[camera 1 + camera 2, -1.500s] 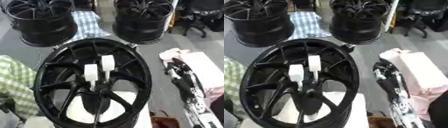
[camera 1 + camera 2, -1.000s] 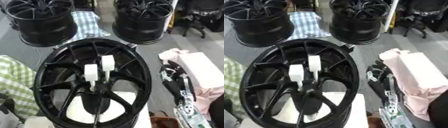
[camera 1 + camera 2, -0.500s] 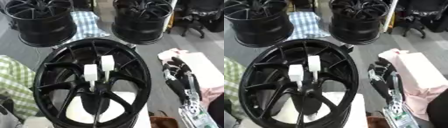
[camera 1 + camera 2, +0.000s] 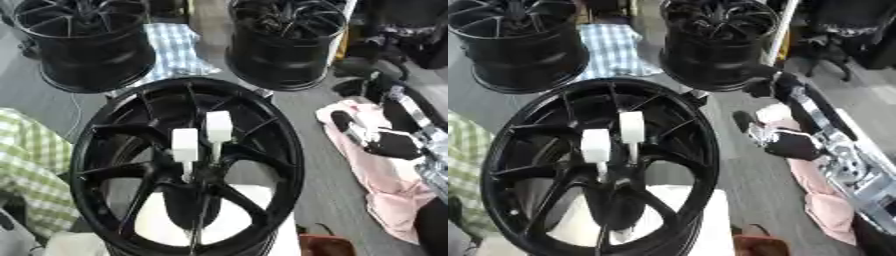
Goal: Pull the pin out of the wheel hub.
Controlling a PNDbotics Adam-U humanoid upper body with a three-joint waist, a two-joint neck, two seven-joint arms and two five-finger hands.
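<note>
A black wheel hub [image 4: 114, 150] lies flat on a white stand before me. Two white pins stand upright at its centre, both about the same height. My right hand [image 4: 787, 143], black with silver parts, hovers to the right of the rim, over a pink cloth. Its fingers [image 4: 746, 121] point up and left toward the wheel, look relaxed and hold nothing. It is apart from the rim and the pins. A dark sliver at the lower left corner [image 4: 10, 202] seems to be my left hand.
Two more black wheels [image 4: 83, 45] [image 4: 284, 40] stand on the floor behind, a blue checked cloth [image 4: 179, 47] between them. A green checked cloth [image 4: 31, 165] lies left, a pink cloth [image 4: 385, 185] right, and office chairs [image 4: 850, 35] at the back right.
My right hand has risen from the lower right and moved up and left toward the wheel's right rim. The pins and the wheel have not moved.
</note>
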